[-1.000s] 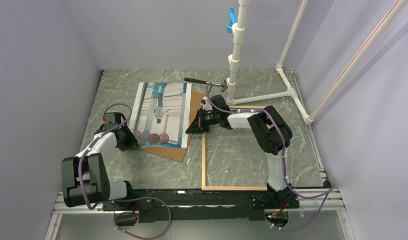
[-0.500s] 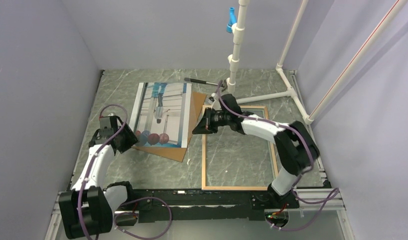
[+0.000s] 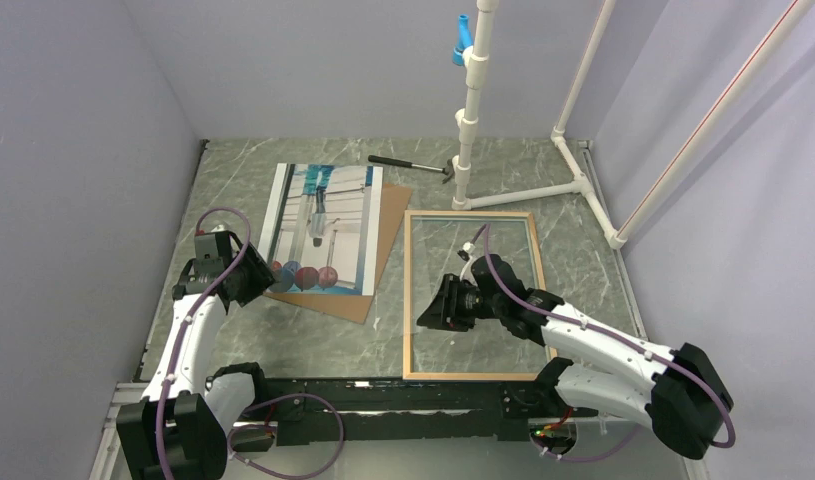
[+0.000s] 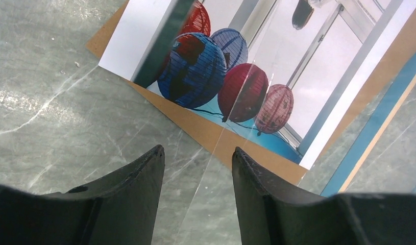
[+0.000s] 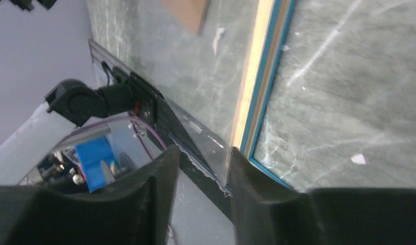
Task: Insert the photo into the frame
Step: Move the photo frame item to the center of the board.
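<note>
The left gripper point(image 4: 196, 153) hangs with its fingers parted, holding nothing; the photo point(image 4: 277, 61) lies face up just ahead of them, on a brown board point(image 4: 193, 125). The right gripper point(image 5: 201, 150) is also parted and empty, with the frame point(image 5: 258, 92) flat just ahead of its tips

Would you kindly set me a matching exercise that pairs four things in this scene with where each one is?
Things:
1. photo
2. frame
3. hammer
4. left gripper

Places:
A. far side, beside the white pipe stand
B. by the photo's near left corner
C. lying on the brown board
D. lying flat, right of the brown board

Pairs: 1-C, 2-D, 3-A, 4-B
</note>
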You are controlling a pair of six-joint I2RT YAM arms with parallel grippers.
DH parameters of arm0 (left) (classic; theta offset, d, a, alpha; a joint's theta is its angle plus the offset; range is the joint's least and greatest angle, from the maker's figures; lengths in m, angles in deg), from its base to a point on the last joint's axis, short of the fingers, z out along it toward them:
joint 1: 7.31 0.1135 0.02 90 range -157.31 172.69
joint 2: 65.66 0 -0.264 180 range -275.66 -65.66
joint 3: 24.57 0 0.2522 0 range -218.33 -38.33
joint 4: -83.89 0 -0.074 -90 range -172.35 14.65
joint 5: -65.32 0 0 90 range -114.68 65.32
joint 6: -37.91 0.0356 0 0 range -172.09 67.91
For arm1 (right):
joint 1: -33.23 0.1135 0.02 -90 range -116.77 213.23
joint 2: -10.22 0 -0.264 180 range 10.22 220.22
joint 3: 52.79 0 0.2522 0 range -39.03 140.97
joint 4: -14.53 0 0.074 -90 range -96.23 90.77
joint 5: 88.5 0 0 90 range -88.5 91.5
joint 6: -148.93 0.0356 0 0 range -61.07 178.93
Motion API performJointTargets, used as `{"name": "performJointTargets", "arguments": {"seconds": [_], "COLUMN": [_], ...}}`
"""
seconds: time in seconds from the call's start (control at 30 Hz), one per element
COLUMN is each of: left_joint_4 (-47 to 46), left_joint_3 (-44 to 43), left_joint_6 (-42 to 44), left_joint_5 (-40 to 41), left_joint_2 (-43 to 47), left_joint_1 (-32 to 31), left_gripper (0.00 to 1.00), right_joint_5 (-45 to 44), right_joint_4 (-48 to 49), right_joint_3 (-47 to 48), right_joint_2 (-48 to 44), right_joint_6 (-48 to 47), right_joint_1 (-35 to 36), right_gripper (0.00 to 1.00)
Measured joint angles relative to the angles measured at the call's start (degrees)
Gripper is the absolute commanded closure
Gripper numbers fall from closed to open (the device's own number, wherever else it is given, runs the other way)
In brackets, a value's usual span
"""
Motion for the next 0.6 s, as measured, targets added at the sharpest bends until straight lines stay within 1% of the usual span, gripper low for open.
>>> {"name": "performJointTargets", "arguments": {"seconds": [0.03, 0.1, 0.17, 0.3, 0.4, 0.5, 0.6], "left_joint_4": [0.0, 0.0, 0.0, 0.1, 0.2, 0.0, -0.8], "left_joint_3": [0.0, 0.0, 0.0, 0.0, 0.0, 0.1, 0.5], "left_joint_6": [-0.2, -0.5, -0.6, -0.6, -0.4, 0.4, 1.0], "left_joint_5": [-0.1, -0.4, -0.7, -1.1, -1.6, -2.6, -3.9], "left_joint_2": [0.0, 0.0, 0.0, 0.0, 0.0, -0.1, -0.7], "left_joint_1": [0.0, 0.0, 0.0, 0.0, 0.0, 0.0, 0.0], "left_gripper": [0.44, 0.44, 0.44, 0.45, 0.45, 0.46, 0.46], "right_joint_5": [-1.1, -3.3, -5.1, -9.0, -10.2, -9.0, -5.4], "right_joint_4": [-1.0, -3.3, -5.4, -11.0, -12.9, -12.5, -11.6], "right_joint_3": [-0.7, -1.2, -1.2, 1.0, 4.1, 6.8, 8.7], "right_joint_2": [-1.6, -3.1, -2.9, 0.6, 4.2, 6.8, 9.4], "right_joint_6": [-0.2, -1.1, -2.3, -6.0, -9.3, -13.1, -16.8], "right_joint_1": [0.1, 0.1, 0.0, -0.2, -1.9, -7.4, -13.5], "right_gripper": [0.30, 0.17, 0.09, 0.08, 0.09, 0.10, 0.09]}}
